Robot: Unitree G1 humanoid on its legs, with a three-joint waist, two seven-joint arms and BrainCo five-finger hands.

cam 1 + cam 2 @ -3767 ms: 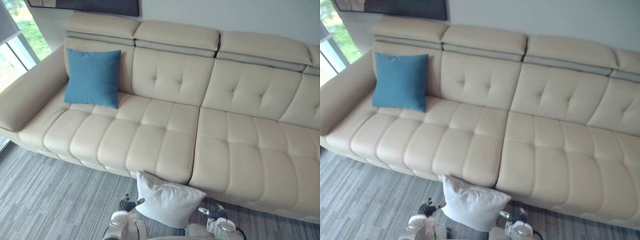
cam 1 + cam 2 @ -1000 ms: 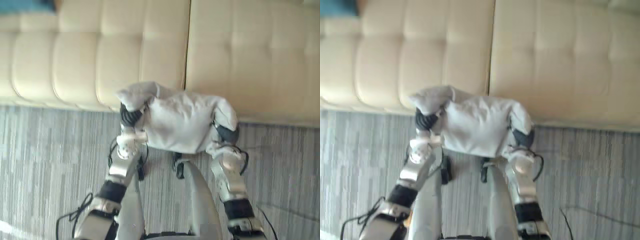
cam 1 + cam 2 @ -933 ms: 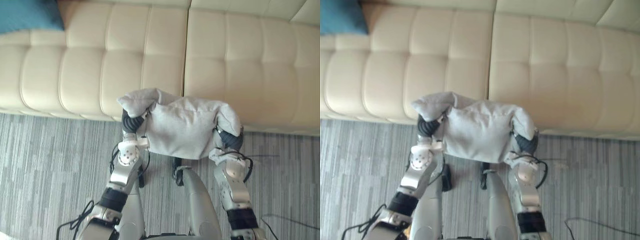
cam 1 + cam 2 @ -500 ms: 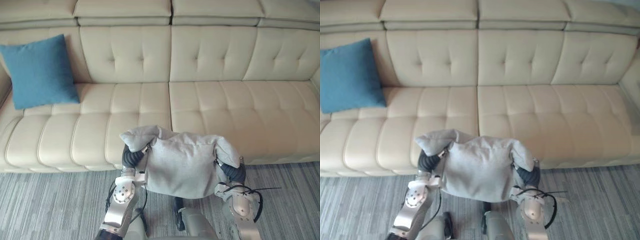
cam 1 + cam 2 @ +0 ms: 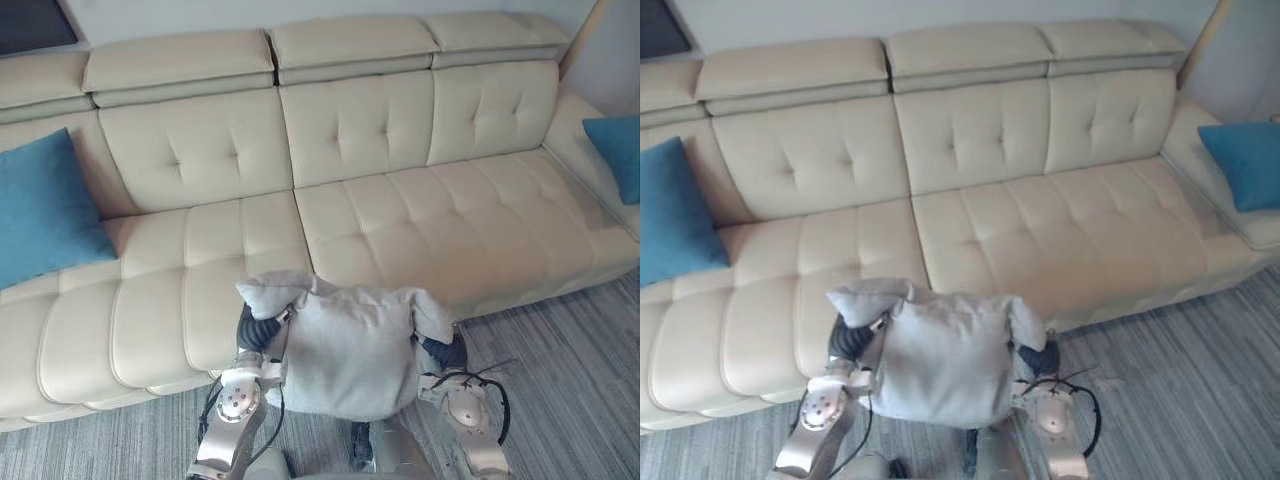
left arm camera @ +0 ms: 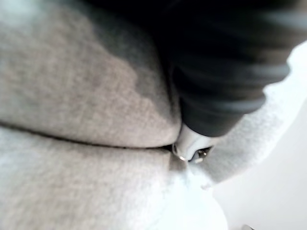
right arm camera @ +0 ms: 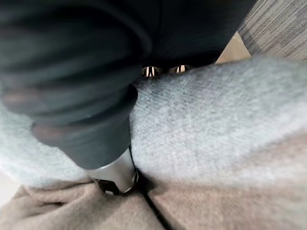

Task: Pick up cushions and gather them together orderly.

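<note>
A pale grey cushion (image 5: 345, 345) hangs in front of me, above the carpet at the sofa's front edge. My left hand (image 5: 257, 330) grips its left side and my right hand (image 5: 446, 352) its right side, with the cushion's corners folding over both. In the left wrist view the thumb (image 6: 192, 143) digs into the grey cloth (image 6: 72, 96). The right wrist view shows the same pinch by that hand's thumb (image 7: 112, 173) on the cloth (image 7: 216, 120). One blue cushion (image 5: 40, 215) leans at the sofa's left end. Another blue cushion (image 5: 612, 150) rests at the right end.
The long beige sofa (image 5: 400, 215) runs across the view, its middle seats bare. Grey striped carpet (image 5: 570, 350) lies in front of it and to the right. A dark picture frame (image 5: 30, 25) hangs on the wall at upper left.
The grey cushion, earlier on the floor against the sofa, is now held up by both hands. The camera has risen and turned right, bringing the right blue cushion into view.
</note>
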